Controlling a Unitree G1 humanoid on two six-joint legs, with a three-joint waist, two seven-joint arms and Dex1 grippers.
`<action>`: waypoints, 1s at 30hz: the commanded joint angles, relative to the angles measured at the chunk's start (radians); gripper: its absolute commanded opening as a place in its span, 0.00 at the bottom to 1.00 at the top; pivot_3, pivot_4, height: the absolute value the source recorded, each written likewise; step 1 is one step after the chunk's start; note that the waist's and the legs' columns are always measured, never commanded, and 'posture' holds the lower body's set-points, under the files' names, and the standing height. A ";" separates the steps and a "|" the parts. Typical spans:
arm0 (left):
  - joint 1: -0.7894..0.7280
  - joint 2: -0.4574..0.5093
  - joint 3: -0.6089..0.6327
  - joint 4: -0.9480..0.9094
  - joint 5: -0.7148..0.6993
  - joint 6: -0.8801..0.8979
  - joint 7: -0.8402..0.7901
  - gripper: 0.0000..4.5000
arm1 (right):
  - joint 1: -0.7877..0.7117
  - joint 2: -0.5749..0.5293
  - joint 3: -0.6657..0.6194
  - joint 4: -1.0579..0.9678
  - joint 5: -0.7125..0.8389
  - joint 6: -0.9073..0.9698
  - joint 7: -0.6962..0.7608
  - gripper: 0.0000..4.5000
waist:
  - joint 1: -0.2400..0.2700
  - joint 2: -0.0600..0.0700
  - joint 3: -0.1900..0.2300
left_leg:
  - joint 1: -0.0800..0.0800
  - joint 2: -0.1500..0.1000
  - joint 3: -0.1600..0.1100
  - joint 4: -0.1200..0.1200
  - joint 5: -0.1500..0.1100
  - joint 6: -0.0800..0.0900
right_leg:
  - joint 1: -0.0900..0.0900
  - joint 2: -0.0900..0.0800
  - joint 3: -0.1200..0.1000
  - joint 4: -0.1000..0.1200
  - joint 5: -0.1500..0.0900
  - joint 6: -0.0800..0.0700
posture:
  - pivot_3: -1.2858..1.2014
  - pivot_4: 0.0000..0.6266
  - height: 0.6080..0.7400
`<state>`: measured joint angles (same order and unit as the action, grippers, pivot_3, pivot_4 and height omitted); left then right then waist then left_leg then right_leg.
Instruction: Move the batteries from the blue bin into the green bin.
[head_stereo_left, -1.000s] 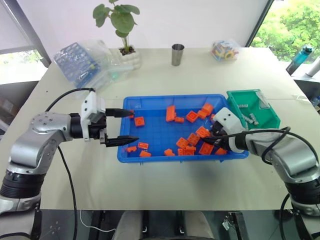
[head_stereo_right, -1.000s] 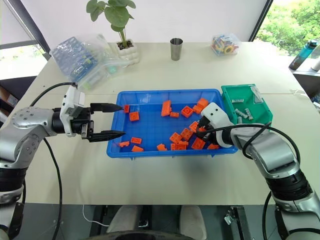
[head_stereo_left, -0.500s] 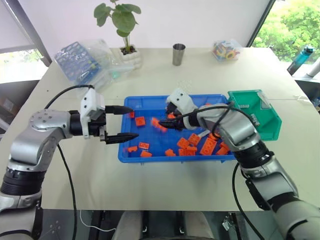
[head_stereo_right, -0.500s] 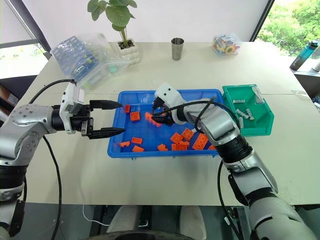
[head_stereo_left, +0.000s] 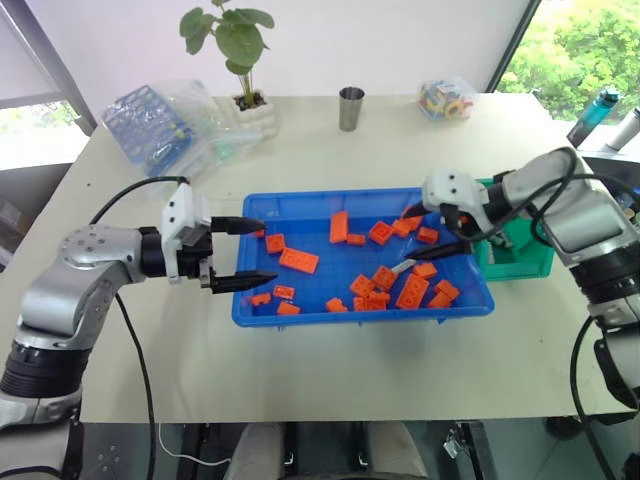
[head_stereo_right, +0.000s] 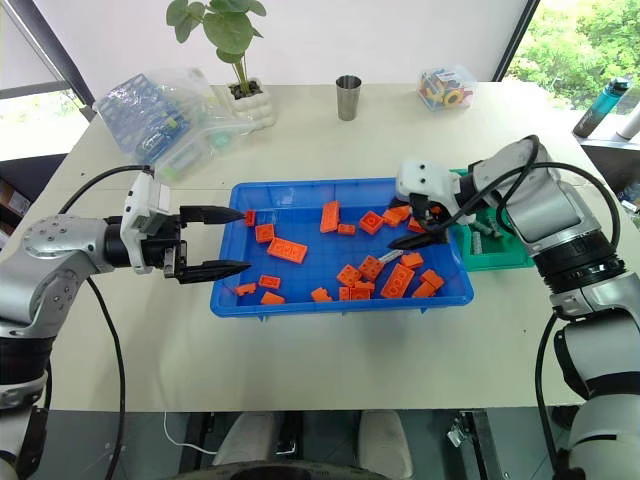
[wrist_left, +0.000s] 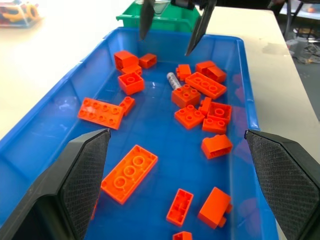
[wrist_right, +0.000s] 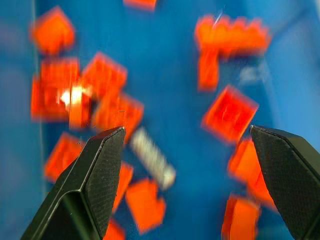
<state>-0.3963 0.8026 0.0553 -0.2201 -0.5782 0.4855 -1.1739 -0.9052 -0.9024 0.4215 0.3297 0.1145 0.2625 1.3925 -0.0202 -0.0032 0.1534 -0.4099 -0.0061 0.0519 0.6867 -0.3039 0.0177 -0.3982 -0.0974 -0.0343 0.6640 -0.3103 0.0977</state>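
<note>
Batteries (head_stereo_right: 484, 231) lie in the green bin (head_stereo_right: 497, 258); one battery (wrist_left: 173, 80) remains among bricks (wrist_left: 129, 173) in the blue bin (head_stereo_left: 262, 315), under the empty, wide-open right gripper (head_stereo_left: 437, 232); the left gripper (head_stereo_left: 252, 253) is open, empty.

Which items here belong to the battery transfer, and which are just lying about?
Job: battery among the bricks; blue bin; green bin; right gripper, open.
Lying about: orange bricks; potted plant; metal cup; bagged rack.

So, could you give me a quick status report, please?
Both grippers open, empty. Right gripper above blue bin. One battery left among orange bricks.
</note>
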 joint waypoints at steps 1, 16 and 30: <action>-0.007 0.016 0.035 -0.028 -0.008 -0.011 0.004 1.00 | -0.005 0.026 -0.015 0.049 -0.054 -0.115 0.013 0.91 | 0.000 0.000 0.000 | 0.000 0.000 0.000 0.000 0.000 0.000 | 0.000 0.000 0.000 0.000 0.000 0.000 | 0.52 0.24 0.82; -0.019 0.030 0.038 -0.033 -0.014 -0.002 -0.001 1.00 | 0.081 0.093 -0.041 0.085 -0.161 -0.123 -0.040 0.91 | 0.006 0.000 0.000 | 0.000 0.000 -0.001 0.001 0.000 -0.001 | 0.001 0.000 0.000 0.000 0.000 0.000 | 0.52 0.24 0.82; -0.025 0.026 0.033 -0.024 -0.007 -0.011 -0.006 1.00 | 0.146 0.089 -0.099 -0.040 -0.149 -0.078 -0.054 0.01 | 0.007 0.000 0.000 | 0.000 0.000 -0.002 0.004 0.000 -0.001 | 0.002 0.000 -0.001 0.001 0.000 0.000 | 0.52 0.24 0.82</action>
<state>-0.4080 0.8208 0.0642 -0.2298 -0.5792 0.4898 -1.1779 -0.7532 -0.8029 0.3761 0.3521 -0.0544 0.1599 1.3598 -0.0133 -0.0034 0.1535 -0.4099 -0.0057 0.0502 0.6905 -0.3035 0.0168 -0.3961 -0.0973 -0.0353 0.6649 -0.3103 0.0977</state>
